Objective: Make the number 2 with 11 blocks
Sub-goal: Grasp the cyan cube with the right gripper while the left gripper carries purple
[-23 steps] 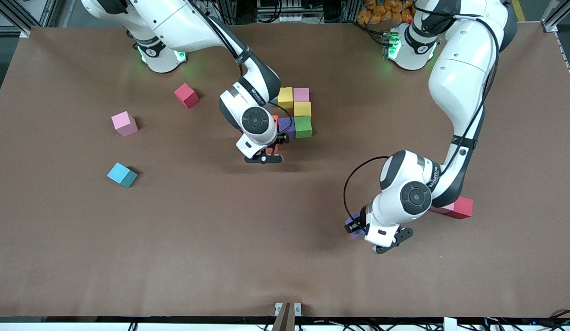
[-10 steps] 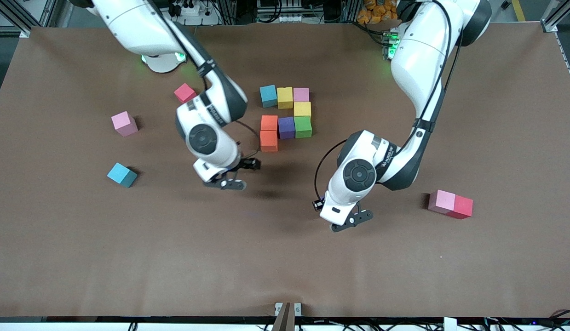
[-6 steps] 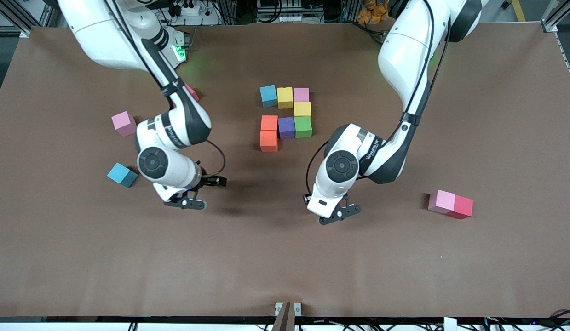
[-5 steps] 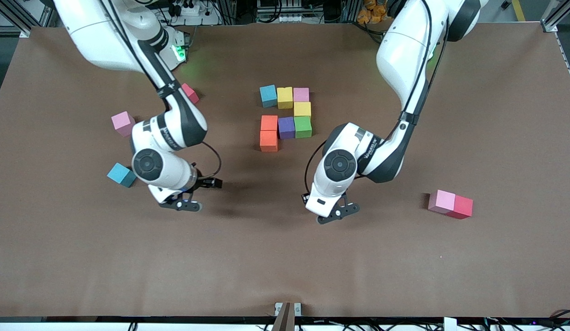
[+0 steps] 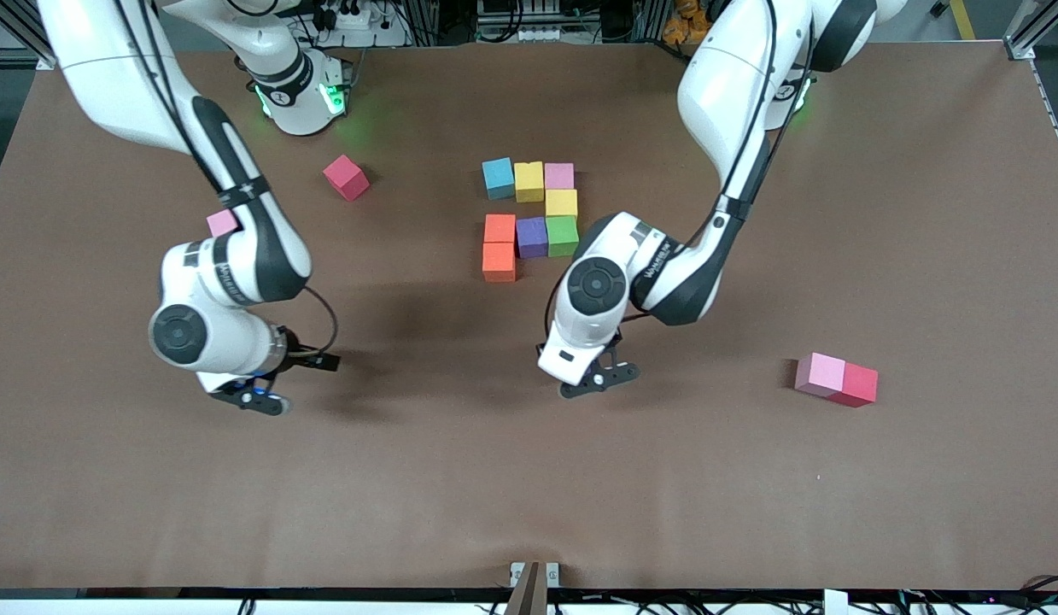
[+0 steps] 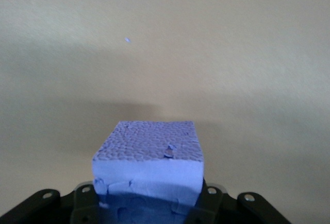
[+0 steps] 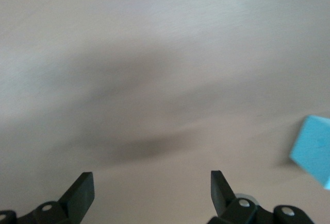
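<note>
Left wrist view, left gripper [image 6: 149, 203] clamping purple block [image 6: 148, 170], right gripper [image 7: 152, 193] spread.

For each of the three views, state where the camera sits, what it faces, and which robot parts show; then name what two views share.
Front: high across the table, facing both bases; shows both arms and the block cluster.
Left wrist: on the left arm, facing the table; the left gripper holds a purple block.
Right wrist: on the right arm, facing the table; open right gripper, cyan block at the edge.
Shared: the brown table.

Cluster of blocks [image 5: 533, 215] mid-table, toward the bases; two joined cubes [image 5: 835, 379] toward the left arm's end.
</note>
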Available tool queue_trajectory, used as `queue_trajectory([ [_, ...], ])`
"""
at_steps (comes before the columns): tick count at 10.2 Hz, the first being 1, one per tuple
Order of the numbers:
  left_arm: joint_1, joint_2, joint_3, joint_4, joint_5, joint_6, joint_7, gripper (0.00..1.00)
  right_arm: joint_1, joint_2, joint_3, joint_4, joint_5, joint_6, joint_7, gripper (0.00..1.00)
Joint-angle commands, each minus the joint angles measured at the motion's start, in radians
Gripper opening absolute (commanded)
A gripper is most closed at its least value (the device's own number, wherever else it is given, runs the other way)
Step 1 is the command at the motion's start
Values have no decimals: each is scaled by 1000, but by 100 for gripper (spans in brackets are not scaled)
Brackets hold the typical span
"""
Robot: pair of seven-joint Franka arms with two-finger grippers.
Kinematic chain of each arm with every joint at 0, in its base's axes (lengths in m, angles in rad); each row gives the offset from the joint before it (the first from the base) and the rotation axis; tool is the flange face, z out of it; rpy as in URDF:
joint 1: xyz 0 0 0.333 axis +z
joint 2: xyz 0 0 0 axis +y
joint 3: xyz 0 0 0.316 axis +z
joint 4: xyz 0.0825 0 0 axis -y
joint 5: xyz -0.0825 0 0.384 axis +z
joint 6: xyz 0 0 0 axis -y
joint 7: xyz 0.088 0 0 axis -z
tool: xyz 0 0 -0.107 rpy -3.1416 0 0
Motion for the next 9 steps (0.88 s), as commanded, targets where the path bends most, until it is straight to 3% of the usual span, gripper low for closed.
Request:
queue_trajectory([
  [1,-37,-5,23,-6,-49,34,-19,32,-25,-8,-56,4,-47,-21,15,100],
  [3,-75,6,29,-7,-123,116,-18,32,-53,-10,-106,-2,-49,-13,118,100],
  [5,-109,33,32,-4,-146,133,-19,31,-65,-33,-108,-33,-49,-10,204,100],
  [7,-144,55,44,-4,-170,133,-27,30,-111,-77,-107,-117,-46,28,210,100],
  [9,-177,59,44,-4,-189,131,-51,30,-117,-125,-107,-259,-46,175,210,100],
])
